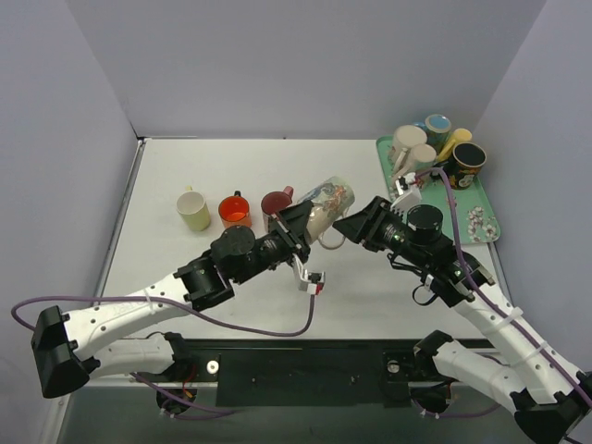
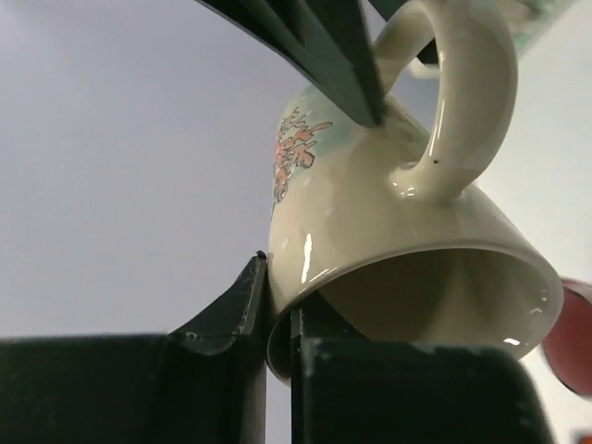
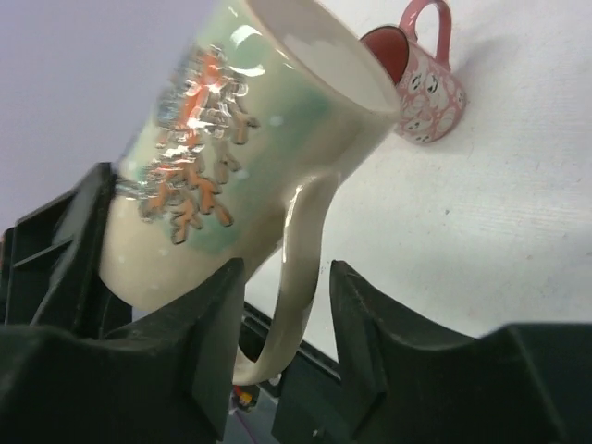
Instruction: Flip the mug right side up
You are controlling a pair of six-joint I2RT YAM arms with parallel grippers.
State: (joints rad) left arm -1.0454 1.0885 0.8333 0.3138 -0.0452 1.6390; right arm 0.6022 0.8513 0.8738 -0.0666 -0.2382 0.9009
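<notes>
The cream mug (image 1: 328, 202) with an orange and green pattern is held tilted in the air above the table's middle. My left gripper (image 1: 305, 222) is shut on its rim; in the left wrist view the rim wall sits clamped between the two fingers (image 2: 277, 296), with the mug (image 2: 370, 203) opening toward the camera and its handle up. My right gripper (image 1: 354, 225) is open at the handle. In the right wrist view the mug (image 3: 240, 157) leans right and its handle hangs between the spread jaws of the gripper (image 3: 282, 296), with a gap on the right side.
A yellow-green mug (image 1: 194, 210), an orange cup (image 1: 235, 211) and a dark red mug (image 1: 277, 202) stand in a row left of the grippers; the red mug also shows in the right wrist view (image 3: 425, 88). A green tray (image 1: 481, 199) with several mugs sits at the back right.
</notes>
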